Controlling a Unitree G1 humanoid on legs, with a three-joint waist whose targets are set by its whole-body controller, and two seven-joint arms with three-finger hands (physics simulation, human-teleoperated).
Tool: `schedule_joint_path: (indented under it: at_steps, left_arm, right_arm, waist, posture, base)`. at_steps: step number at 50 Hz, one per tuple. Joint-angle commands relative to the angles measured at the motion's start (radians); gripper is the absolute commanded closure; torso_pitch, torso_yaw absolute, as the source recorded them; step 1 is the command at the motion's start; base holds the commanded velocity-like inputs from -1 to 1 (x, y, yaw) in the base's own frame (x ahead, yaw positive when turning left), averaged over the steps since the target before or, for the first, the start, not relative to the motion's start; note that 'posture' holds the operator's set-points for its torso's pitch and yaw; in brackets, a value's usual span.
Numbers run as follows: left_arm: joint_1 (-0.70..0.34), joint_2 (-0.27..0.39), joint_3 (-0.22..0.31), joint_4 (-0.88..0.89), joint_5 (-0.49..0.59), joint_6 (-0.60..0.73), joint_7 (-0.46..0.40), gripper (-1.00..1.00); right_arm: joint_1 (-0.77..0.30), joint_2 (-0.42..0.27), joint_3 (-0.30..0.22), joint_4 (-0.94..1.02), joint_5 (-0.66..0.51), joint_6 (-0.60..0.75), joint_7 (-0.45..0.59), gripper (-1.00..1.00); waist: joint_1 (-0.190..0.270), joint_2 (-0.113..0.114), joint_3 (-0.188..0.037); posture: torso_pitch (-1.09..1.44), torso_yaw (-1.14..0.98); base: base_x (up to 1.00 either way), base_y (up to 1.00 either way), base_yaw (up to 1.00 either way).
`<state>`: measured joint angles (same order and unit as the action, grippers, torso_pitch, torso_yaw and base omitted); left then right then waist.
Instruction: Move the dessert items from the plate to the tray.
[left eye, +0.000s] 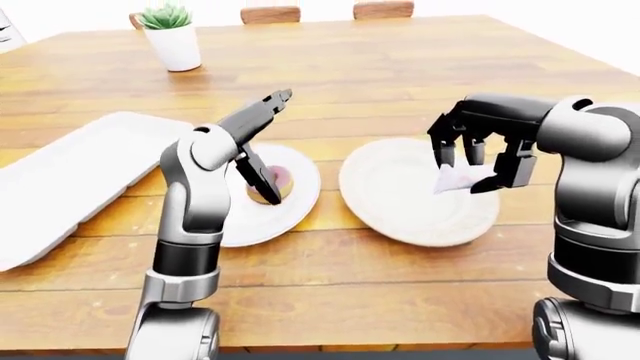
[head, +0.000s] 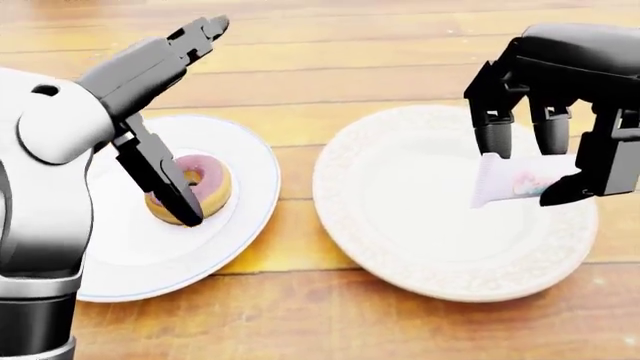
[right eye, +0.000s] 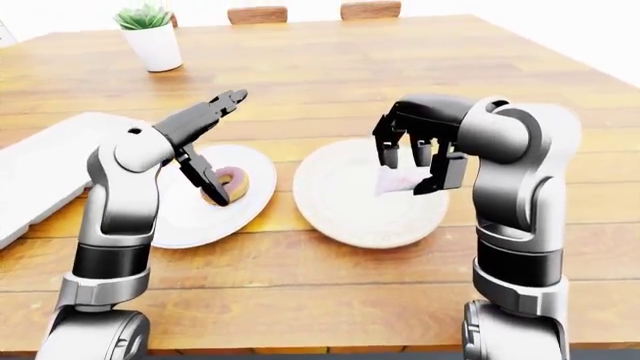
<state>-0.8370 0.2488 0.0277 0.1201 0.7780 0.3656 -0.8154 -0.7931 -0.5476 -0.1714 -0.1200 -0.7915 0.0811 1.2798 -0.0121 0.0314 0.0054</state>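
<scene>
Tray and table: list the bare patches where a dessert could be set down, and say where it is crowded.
The white tray at the left-eye view's left edge shows bare. The wood between the potted plant and the plates is open too. It is crowded at the smooth plate, where the left hand straddles the donut, and over the textured plate, where the right hand holds a wrapped bar.
</scene>
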Motion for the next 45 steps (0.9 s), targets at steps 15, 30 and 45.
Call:
schedule_joint_path:
  at_steps: [15,30,45]
  left_arm:
    - [0.003,-0.004,-0.004,0.069,0.072,-0.034,-0.050,-0.80]
    - [0.067,-0.010,-0.008,0.088,0.104,-0.080,-0.024,-0.41]
    - [0.102,-0.018,-0.007,0.058,0.123,-0.096,-0.053,0.03]
  right_arm:
    - [-0.023,-0.010,-0.018,0.000,-0.002,-0.017,-0.037,0.73]
    - [-0.010,-0.007,-0.020,-0.004,0.001,-0.014,-0.040,0.75]
    - [-0.012,-0.005,-0.018,-0.002,-0.002,-0.013,-0.045,0.74]
  waist:
    - [0.000,-0.026,-0.008]
    - [-0.002,-0.022,-0.017]
    - [-0.008,-0.010,-0.026]
  posture:
    - [0.00,0.00]
    - [0.00,0.00]
    - [0.00,0.00]
  base:
    - [0.00,0.00,0.00]
    - [0.00,0.00,0.00]
    - [0.00,0.00,0.00]
